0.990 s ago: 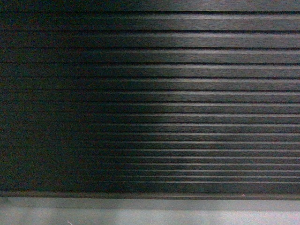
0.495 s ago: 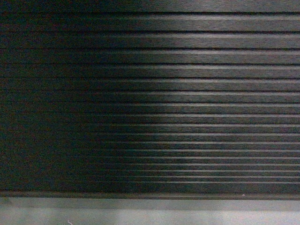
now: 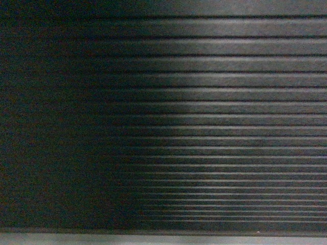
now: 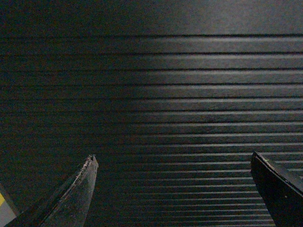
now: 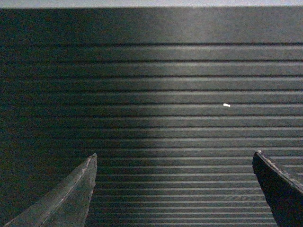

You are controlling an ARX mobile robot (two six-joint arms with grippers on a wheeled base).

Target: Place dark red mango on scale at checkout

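Neither mango nor scale is shown in any view, so their places cannot be told. The head view is filled by the checkout (image 3: 204,127), its dark ribbed front lit toward 3 o'clock and shadowed toward 9. A grey plinth strip (image 3: 163,239) is seen at 6 o'clock. The left gripper (image 4: 173,163) is held spread wide, nothing between its fingers, the slats facing it. The right gripper (image 5: 174,161) is likewise spread and bare. A small white fleck (image 5: 227,105) is caught on a slat at 3 o'clock.
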